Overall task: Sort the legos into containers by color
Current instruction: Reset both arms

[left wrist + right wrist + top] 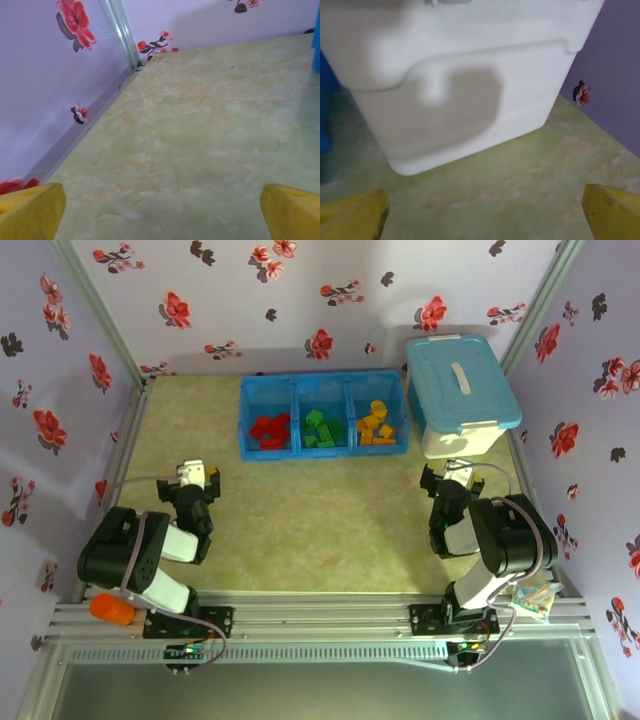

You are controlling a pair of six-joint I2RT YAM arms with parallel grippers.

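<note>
legos (322, 428) sorted by color in containers (322, 378), w/ left gripper (196, 473) & right gripper (456, 471) both spread apart

The left arm (140, 555) and right arm (495, 540) each have black joints, white link covers and a grey cable (150, 478) looped alongside. The fingers (30, 212) are yellow.
</note>
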